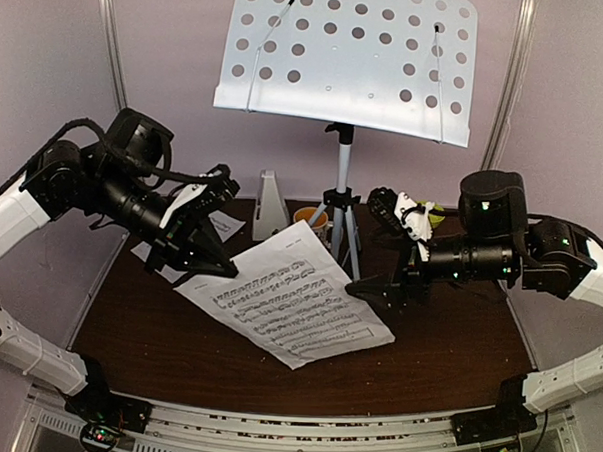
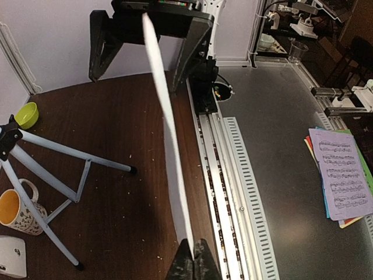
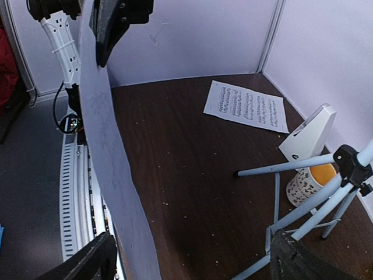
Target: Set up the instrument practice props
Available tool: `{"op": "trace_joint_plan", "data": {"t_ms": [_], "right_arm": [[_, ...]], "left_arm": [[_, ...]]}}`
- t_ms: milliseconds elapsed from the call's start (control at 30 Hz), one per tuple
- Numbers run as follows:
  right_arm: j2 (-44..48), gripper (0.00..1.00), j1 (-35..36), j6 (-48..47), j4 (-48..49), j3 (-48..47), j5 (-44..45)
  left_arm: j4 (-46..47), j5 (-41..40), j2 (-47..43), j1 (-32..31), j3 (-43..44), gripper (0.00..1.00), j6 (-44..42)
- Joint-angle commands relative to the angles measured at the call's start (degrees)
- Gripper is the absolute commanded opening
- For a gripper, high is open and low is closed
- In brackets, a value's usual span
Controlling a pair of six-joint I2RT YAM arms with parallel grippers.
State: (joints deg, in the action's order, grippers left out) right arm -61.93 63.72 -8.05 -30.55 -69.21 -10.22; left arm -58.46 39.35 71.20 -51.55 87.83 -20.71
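Observation:
The pale perforated music stand (image 1: 349, 58) stands at the back on its grey tripod (image 1: 340, 218). The white metronome (image 1: 269, 205) sits left of the tripod. My left gripper (image 1: 208, 262) is shut on the left edge of a sheet-music page (image 1: 288, 306) and holds it tilted above the table; the pinch shows in the left wrist view (image 2: 195, 254), with the page (image 2: 166, 116) edge-on. My right gripper (image 1: 379, 286) is wide open, with its jaws on either side of the page's right edge (image 3: 111, 163) and not touching it. A second page (image 3: 247, 105) lies flat at the back left.
A patterned mug (image 1: 312, 218) with an orange inside stands by the tripod legs (image 2: 52, 175). A small green bowl (image 2: 27, 115) sits at the back right. The table's rail (image 2: 224, 192) runs along the near edge. More papers (image 2: 341, 175) lie on the grey surface beyond it.

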Motion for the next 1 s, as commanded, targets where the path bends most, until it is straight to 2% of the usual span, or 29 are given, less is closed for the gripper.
{"op": "trace_joint_plan", "data": {"t_ms": [0, 67, 100, 167, 367, 467, 567, 700, 733, 800, 933, 967], "right_arm": [[-0.67, 0.88, 1.76, -1.71, -1.12, -0.48, -5.16], [-0.69, 0.80, 2.49, -1.55, -1.52, 0.24, -4.84], [-0.44, 0.69, 3.24, -0.89, -0.86, 1.08, -3.78], [-0.53, 0.60, 3.94, -0.22, -0.21, 1.34, -3.17], [-2.07, 0.42, 5.49, 0.15, -1.35, 1.41, -1.05], [-2.15, 0.29, 5.87, 0.05, -1.76, 1.74, 0.20], [-2.21, 0.22, 6.00, 0.25, -1.92, 0.91, 0.85], [-2.17, 0.00, 6.05, 0.81, -1.64, -0.61, 2.31], [-1.89, 0.00, 6.02, 1.12, -1.40, -0.72, 2.62], [-1.12, 0.00, 6.04, 1.59, -0.79, -0.76, 2.70], [0.34, 0.00, 6.06, 2.22, -0.53, -1.50, 1.38], [0.47, 0.00, 5.91, 2.11, -1.01, -2.35, 0.94]], "left_arm": [[-2.28, -0.74, 0.67, -0.22, 2.87, 0.00, -3.00], [-2.28, -0.73, 0.99, -0.22, 3.52, 0.00, -2.98], [-2.28, -0.88, 1.49, -0.22, 4.14, 0.00, -2.97], [-2.27, -1.27, 2.01, -0.22, 4.80, 0.00, -2.76], [-0.78, -2.36, 1.95, -0.13, 5.75, 0.00, -1.61], [-0.33, -2.78, 1.69, 0.09, 5.78, 0.00, -1.29], [0.53, -3.34, 1.45, 0.91, 5.79, 0.00, -0.68], [2.98, -4.61, 0.81, 1.36, 5.34, 0.00, 0.39], [3.83, -5.09, 0.56, 1.36, 5.22, 0.00, 0.92], [6.46, -7.55, -0.60, 1.42, 4.01, 0.11, 2.16], [15.87, -16.22, -6.58, 2.91, -1.20, 0.48, 5.75], [18.36, -17.47, -8.39, 4.16, -2.68, 0.54, 7.08]]}}
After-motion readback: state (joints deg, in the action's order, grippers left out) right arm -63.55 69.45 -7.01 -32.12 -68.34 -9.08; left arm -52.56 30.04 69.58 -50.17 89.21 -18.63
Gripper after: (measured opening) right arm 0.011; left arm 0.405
